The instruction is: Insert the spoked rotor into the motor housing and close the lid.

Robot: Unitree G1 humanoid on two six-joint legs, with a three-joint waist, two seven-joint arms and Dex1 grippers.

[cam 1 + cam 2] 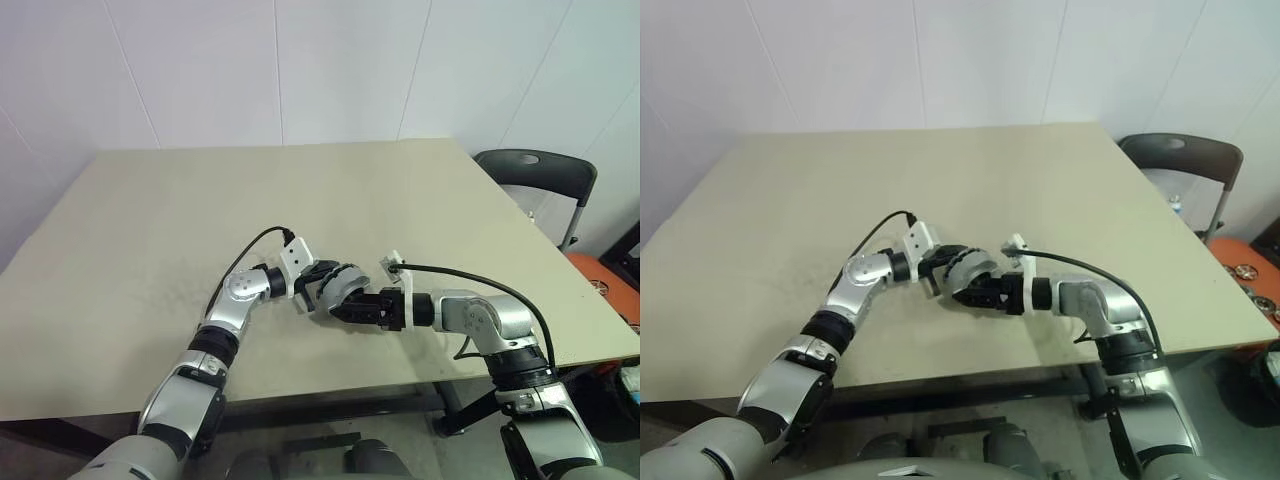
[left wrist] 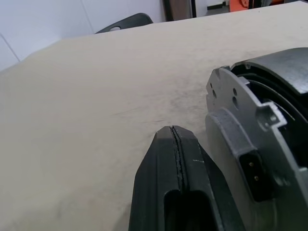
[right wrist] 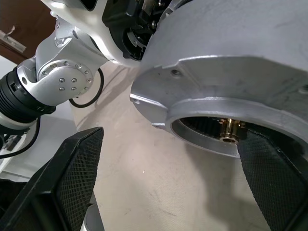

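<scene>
A: Head views: where is the assembly?
B: Above the table (image 1: 150, 230), between both grippers. The left gripper (image 1: 312, 287) and right gripper (image 1: 340, 312) meet at a round grey-and-dark unit, apparently the motor housing (image 1: 338, 283).

A: Left wrist view?
B: The left fingers (image 2: 175, 159) are fully closed, pressed together, gripping nothing; the housing sits just beside them, connector side facing.

A: Right wrist view?
B: The right fingers (image 3: 72, 168) stand wide apart with the housing between them; contact cannot be confirmed.

A: Procedure?
B: Centre the housing between the right pads, grip evenly, keep it level. The spoked rotor cannot be identified separately.
</scene>
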